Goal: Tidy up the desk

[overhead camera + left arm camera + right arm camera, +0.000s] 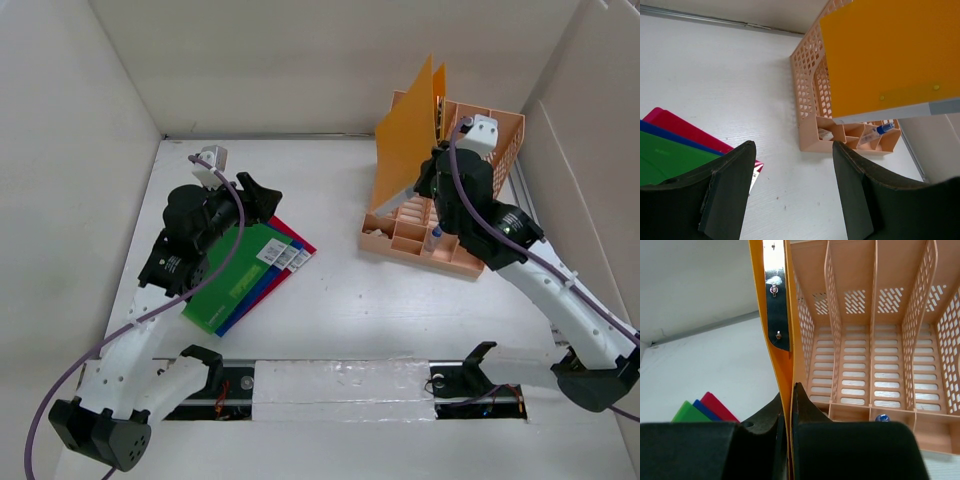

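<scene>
Orange plastic is pinched tight between the fingers of the right gripper [788, 392]: the orange folder [408, 140] is held by its lower edge, with the jaws closed down to the thickness of the sheet. The folder is held on end in the air over the left side of the peach file rack [505, 135].

The rack is placed in the far right corner of the desk [350, 320]. The white tabletop is spread beneath both arms and is edged by plain white wall panels. In a small front compartment of the rack, a blue-capped pen [875, 133] is seen lying at a slant.

Over near the left edge, about halfway between the near and far edges, a stack of 3 folders [240, 280] is fanned out flat. Green is on top, and blue and red edges are shown beneath it. White labels [286, 255] are carried on the corners pointing toward the rack.

The left gripper [792, 150] is held above the far end of that stack. Its jaws are spread wide and nothing is gripped between them.
</scene>
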Robot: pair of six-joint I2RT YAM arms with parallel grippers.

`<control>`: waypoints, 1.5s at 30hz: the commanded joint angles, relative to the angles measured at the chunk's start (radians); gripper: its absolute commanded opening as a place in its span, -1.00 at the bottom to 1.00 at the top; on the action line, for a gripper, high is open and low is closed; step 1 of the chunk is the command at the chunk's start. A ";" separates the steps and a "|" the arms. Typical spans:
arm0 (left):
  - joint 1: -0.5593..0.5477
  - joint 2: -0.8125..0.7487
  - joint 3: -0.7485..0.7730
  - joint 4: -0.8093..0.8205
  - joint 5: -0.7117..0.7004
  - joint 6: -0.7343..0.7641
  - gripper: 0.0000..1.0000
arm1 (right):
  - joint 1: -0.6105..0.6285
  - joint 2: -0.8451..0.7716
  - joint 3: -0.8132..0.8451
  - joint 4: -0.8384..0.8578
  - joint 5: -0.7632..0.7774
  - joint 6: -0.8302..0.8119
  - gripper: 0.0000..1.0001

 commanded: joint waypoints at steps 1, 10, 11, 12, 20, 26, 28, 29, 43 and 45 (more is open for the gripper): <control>0.004 -0.007 -0.008 0.040 0.015 -0.003 0.17 | -0.018 -0.018 0.061 -0.007 0.020 0.024 -1.00; 0.004 0.005 -0.006 0.037 0.003 -0.002 0.17 | 0.008 -0.084 0.059 -0.089 0.020 0.087 -1.00; 0.004 0.008 -0.005 0.035 0.010 -0.002 0.16 | 0.017 -0.099 0.058 -0.090 0.017 0.087 -1.00; 0.004 0.008 -0.005 0.037 0.018 -0.002 0.16 | 0.017 -0.104 0.059 -0.101 0.016 0.087 -1.00; 0.004 0.002 -0.011 0.048 0.030 -0.002 0.17 | 0.027 -0.174 0.073 -0.134 0.025 0.099 -1.00; 0.004 0.003 -0.012 0.051 0.033 -0.005 0.17 | 0.027 -0.161 0.061 -0.113 0.025 0.085 -1.00; 0.004 -0.003 -0.012 0.055 0.018 -0.005 0.17 | -0.007 -0.127 0.064 -0.115 0.002 0.085 -1.00; 0.004 -0.003 -0.014 0.051 0.015 -0.005 0.17 | -0.016 -0.119 0.062 -0.096 -0.012 0.082 -1.00; 0.004 -0.021 -0.015 0.043 0.018 -0.002 0.17 | -0.159 0.114 0.174 0.002 -0.167 0.013 -1.00; 0.004 -0.024 -0.018 0.049 0.029 -0.002 0.17 | -0.159 0.147 0.200 -0.010 -0.158 0.013 -1.00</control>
